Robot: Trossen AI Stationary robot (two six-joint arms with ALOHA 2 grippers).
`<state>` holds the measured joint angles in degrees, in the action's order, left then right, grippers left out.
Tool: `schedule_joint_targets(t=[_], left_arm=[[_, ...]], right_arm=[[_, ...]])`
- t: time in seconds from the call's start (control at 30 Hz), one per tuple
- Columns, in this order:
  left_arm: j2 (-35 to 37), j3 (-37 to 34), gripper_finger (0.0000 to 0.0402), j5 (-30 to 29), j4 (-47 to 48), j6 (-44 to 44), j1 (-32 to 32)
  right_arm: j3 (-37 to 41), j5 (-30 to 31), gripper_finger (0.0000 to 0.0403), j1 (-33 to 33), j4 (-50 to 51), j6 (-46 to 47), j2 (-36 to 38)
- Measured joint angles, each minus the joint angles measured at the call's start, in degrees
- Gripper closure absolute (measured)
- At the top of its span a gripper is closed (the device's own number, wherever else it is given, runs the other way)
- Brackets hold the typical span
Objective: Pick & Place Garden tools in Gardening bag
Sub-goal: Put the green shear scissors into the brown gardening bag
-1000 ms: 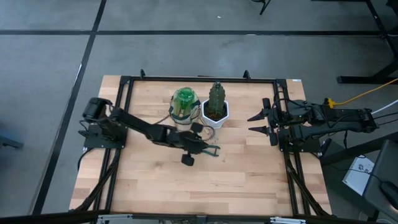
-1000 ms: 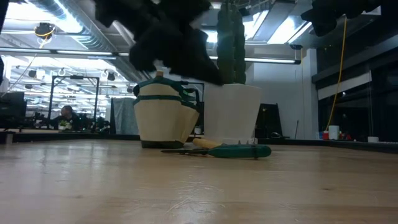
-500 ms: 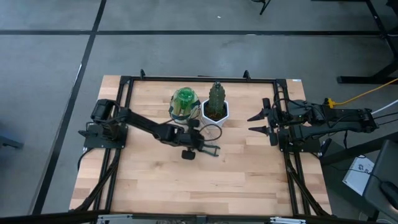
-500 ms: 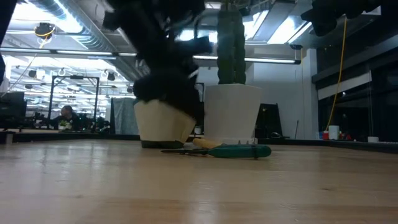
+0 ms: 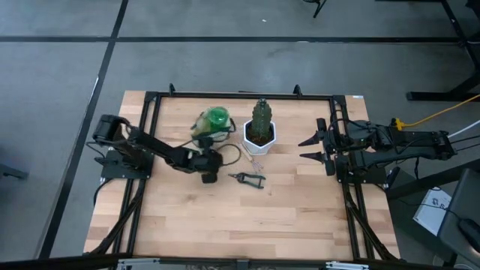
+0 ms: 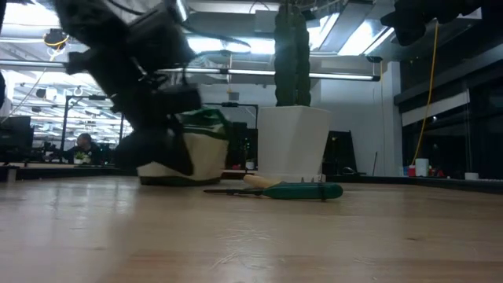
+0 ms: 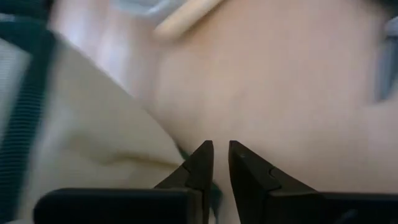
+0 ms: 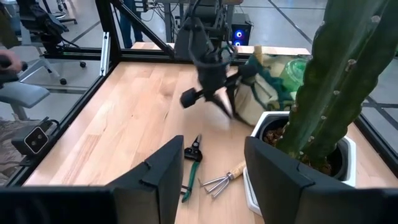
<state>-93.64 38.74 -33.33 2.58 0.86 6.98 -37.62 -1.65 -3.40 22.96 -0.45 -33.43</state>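
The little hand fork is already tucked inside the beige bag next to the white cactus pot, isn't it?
Not quite. The hand fork lies on the table beside the white cactus pot, not in the beige bag. The right wrist view shows it next to the shears.

Two black jointed arms — matte, with blocky housings at the joints. Each gripper has two dark wedge-shaped fingers tapering to points — a yellow cable trails behind the right arm.
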Motion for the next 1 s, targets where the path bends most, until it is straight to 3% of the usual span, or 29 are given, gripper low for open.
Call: schedule_joint_targets(t=[0.2,0.53,0.77,1.0], left_arm=[[8.55,-8.28,0.0368,-4.27,-4.22,-0.87,-2.88],[16.67,-11.81,0.037,6.08,-12.75,-0.65,-2.05],[17.09,-11.78,0.037,11.76,-25.33,5.77,3.99],[16.6,-11.35,0.0368,13.26,-34.29,4.91,8.06]], right_arm=[[-0.01,-0.02,0.0231,0.0,-0.02,0.02,0.0],[-0.01,-0.02,0.0231,-0.01,-0.02,0.0,0.0],[-0.01,-0.02,0.0231,0.0,-0.01,0.02,0.0],[0.0,-0.02,0.0231,0.0,0.0,0.0,-0.02]])
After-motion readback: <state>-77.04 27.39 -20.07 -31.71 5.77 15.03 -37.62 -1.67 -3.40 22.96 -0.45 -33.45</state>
